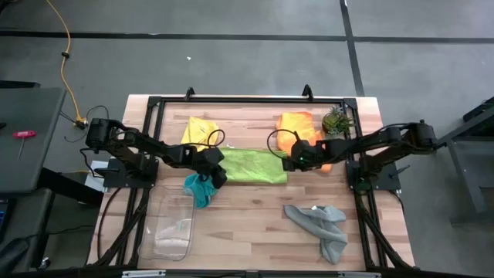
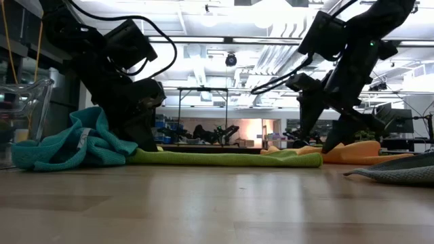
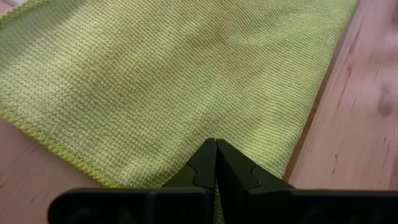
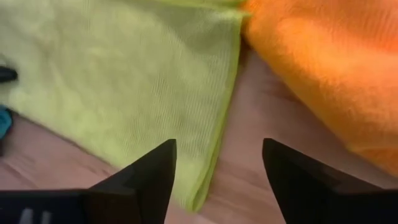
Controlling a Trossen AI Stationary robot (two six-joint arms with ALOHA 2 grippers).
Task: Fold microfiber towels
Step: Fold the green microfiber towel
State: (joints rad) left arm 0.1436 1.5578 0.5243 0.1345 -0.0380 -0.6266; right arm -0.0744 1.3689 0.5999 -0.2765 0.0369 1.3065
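A lime green towel lies flat across the table's middle. My left gripper is shut at its left end. My right gripper hangs open over its right edge, one finger over the green cloth and one over bare wood beside the orange towel; it touches nothing that I can see. A yellow towel lies at the far left and a teal one is bunched next to my left gripper. A crumpled grey towel rests near the right front. My left gripper has its shut fingertips on the lime green towel close to its left near corner. The fingers slant down from the table's left. The towel lies flat on the wood around them. I cannot tell whether any cloth is caught between the tips.
A clear plastic tray stands at the near left. A small spiky plant sits at the far right, next to the orange towel. Bare wood shows along the near edge between the tray and the grey towel.
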